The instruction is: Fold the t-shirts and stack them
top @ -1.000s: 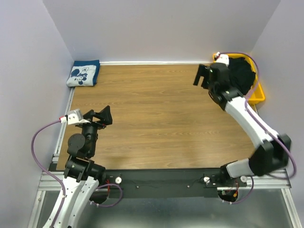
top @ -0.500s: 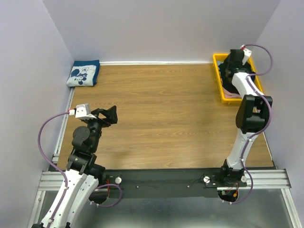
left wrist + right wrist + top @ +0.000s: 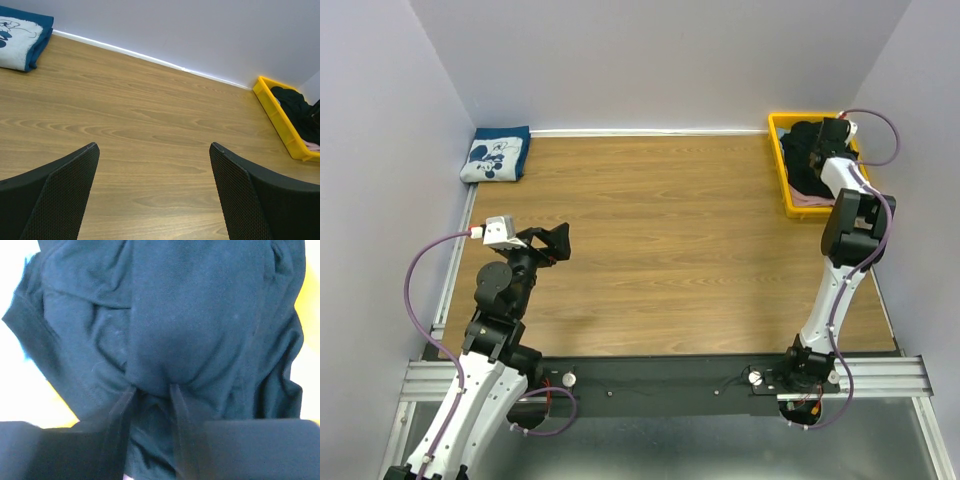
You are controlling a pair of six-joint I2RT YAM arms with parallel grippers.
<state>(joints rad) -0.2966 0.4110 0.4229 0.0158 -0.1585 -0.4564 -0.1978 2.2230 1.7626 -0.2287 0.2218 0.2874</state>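
A wood-grain worktop (image 3: 660,230) is enclosed by pale walls (image 3: 660,60). The navy t-shirt (image 3: 495,155) is laid folded in the far-left corner, presumably as the start of the stack. A white cartoon-mouse print is shown on it, but no lettering or brand can be read anywhere.

The black t-shirt (image 3: 200,315) is heaped in the yellow bin (image 3: 779,165) at the far right, with the pink t-shirt (image 3: 806,201) glimpsed beneath it. The right gripper (image 3: 151,390) is lowered into the bin, and a ridge of black cloth appears to be pinched between its fingers, likely to lift the shirt out.

The left gripper (image 3: 155,190) is held above bare wood with its fingers (image 3: 55,195) spread wide, probably in readiness.
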